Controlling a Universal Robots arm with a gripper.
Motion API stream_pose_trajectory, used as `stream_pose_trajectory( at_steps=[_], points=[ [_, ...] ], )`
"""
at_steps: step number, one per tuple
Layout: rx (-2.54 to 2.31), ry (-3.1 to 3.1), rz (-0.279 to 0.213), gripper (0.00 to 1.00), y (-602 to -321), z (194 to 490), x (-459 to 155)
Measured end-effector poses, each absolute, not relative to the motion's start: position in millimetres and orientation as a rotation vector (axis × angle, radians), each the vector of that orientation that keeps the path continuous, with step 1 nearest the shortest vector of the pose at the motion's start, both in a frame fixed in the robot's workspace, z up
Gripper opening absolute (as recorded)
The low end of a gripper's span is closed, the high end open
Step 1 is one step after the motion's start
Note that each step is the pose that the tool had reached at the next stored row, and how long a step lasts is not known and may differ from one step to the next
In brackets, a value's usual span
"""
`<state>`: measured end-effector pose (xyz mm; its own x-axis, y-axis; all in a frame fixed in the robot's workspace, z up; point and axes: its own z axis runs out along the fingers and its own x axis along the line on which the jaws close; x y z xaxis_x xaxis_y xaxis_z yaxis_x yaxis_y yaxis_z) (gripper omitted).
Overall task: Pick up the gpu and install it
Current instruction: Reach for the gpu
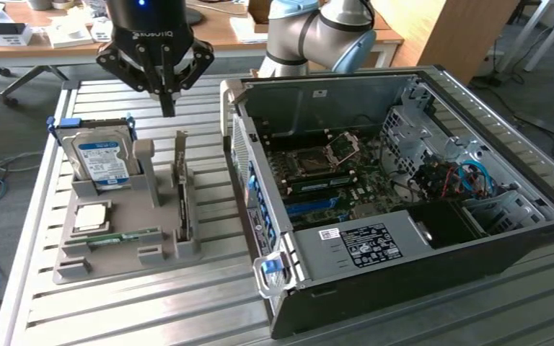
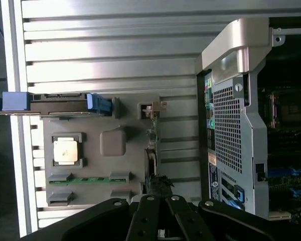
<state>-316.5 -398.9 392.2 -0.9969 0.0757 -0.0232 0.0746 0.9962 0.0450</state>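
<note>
Ribbed silver metal table (image 1: 142, 310) bears an open black computer case (image 1: 421, 252) and a grey plastic parts holder (image 1: 113, 263). Black gripper (image 1: 168, 104) hangs above the holder's far end, fingers pressed together, empty. Thin dark gpu card (image 1: 182, 191) stands on edge in the holder's case-side slot.

Lab: robot arm (image 1: 308, 36), slatted metal workbench (image 1: 161, 310)

The gray holder tray (image 1: 104, 263) is carrying four parts: one blue-labelled hard drive (image 1: 101, 160), one square processor chip (image 1: 91, 216), one green memory stick (image 1: 123, 236) and one gpu (image 1: 182, 191) standing on edge. One open computer case (image 1: 431, 277) is lying beside it on one slatted metal table (image 1: 161, 310). One gripper (image 1: 168, 109) is hanging above.
</note>
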Motion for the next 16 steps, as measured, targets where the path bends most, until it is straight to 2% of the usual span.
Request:
stream_pose_trajectory(
  at_steps=[16],
  points=[
    [0.117,3.114,0.071,0.11,-420,392,-325]
  ],
)
